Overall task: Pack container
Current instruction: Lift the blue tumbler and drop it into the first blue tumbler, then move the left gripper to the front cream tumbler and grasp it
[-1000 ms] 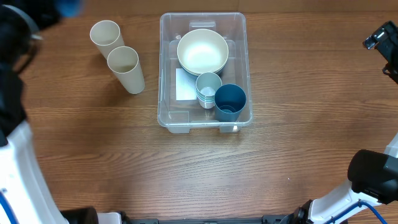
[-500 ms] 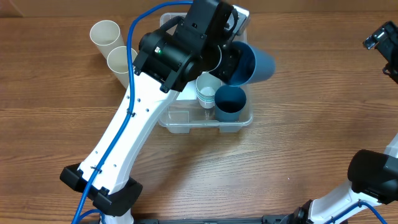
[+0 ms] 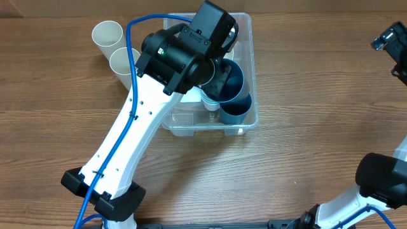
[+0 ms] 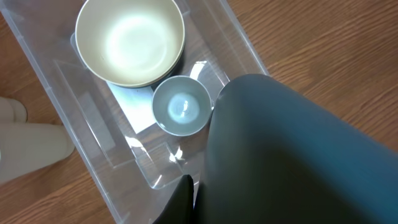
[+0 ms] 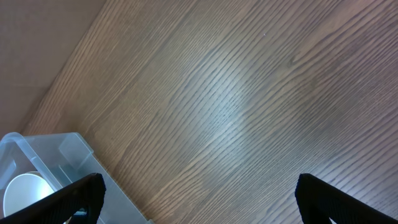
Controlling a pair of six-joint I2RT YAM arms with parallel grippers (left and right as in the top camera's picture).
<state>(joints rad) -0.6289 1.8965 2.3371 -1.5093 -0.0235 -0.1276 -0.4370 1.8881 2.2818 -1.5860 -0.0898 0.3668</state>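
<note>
While the left fingers [image 4: 183, 200] are clamped on a dark blue cup [image 3: 230, 79], the arm holds it tipped over the clear container [image 3: 191, 124], which sits near the middle of the table [image 3: 305, 146]. I think the step is putting this cup in. Next it should go straight down into the other blue cup [image 3: 236, 109] in the front corner, and then the fingers should let go.

From the top the arm hides the cream bowl [image 4: 129, 40] and part of the small pale cup [image 4: 181, 107]. The left wrist view shows both inside. Both these views show two cream cups [image 3: 124, 62] outside. The right fingers [image 5: 78, 198] are wide apart and hold nothing.
</note>
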